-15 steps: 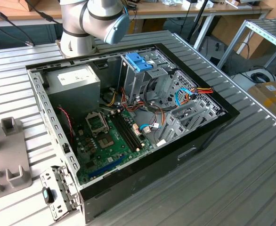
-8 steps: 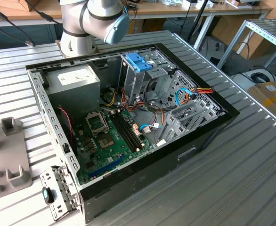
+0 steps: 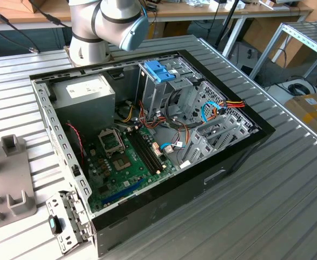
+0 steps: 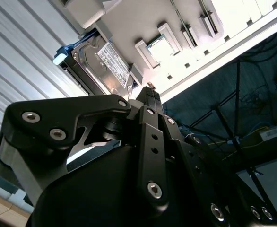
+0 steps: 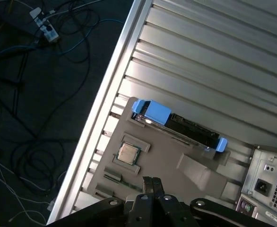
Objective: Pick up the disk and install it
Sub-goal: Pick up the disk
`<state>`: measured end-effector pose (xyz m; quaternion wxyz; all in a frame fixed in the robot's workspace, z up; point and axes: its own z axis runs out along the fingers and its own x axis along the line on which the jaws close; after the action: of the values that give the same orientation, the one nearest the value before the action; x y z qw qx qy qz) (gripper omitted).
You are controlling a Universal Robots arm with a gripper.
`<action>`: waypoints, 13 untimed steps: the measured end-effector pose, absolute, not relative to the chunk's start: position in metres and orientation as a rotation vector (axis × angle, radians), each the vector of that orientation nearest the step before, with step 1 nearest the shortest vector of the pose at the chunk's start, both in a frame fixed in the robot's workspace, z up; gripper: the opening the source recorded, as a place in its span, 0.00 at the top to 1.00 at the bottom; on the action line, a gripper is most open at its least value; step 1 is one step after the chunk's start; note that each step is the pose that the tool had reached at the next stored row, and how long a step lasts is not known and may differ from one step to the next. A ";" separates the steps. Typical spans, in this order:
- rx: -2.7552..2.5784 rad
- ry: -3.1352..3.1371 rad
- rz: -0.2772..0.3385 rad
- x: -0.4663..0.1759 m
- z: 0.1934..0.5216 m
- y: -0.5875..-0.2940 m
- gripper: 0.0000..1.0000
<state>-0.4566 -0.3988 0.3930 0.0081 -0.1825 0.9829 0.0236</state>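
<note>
In the exterior view, a grey holder tray (image 3: 12,187) with upright blocks lies at the exterior view's left on the ribbed metal worktop (image 3: 256,211). Beside it, toward the middle, the open computer case (image 3: 164,200) lies on its side. Inside it are the grey power supply (image 3: 85,95) nearest the tray, then the green motherboard (image 3: 127,157), then the metal drive cage (image 3: 172,92) topped by a blue handle (image 3: 159,70), with bundles of coloured wires running toward the exterior view's right. The arm (image 3: 107,24) rises behind the case.

In both wrist views the disk (image 5: 181,126) (image 4: 99,64) stands on its long edge in a slot of that tray (image 5: 164,165), not in the case. Its blue carrier frame shows at both ends, and its white label faces the second wrist view. A processor chip (image 5: 128,152) sits in a square pocket of the tray near it.

The gripper (image 5: 151,180) (image 4: 150,92) hangs over the tray, apart from the disk. Its fingers (image 5: 148,187) are pressed together with nothing between them. Off the worktop's edge, loose cables (image 5: 39,28) lie on the dark floor (image 5: 30,118).
</note>
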 end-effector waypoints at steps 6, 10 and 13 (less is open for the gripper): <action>-0.609 3.065 0.074 -0.457 0.393 -0.399 0.90; -0.630 3.061 0.074 -0.457 0.393 -0.399 0.90; -0.647 3.058 0.075 -0.457 0.393 -0.399 0.90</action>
<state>-0.4566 -0.3988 0.3930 0.0075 -0.2069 0.9780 0.0238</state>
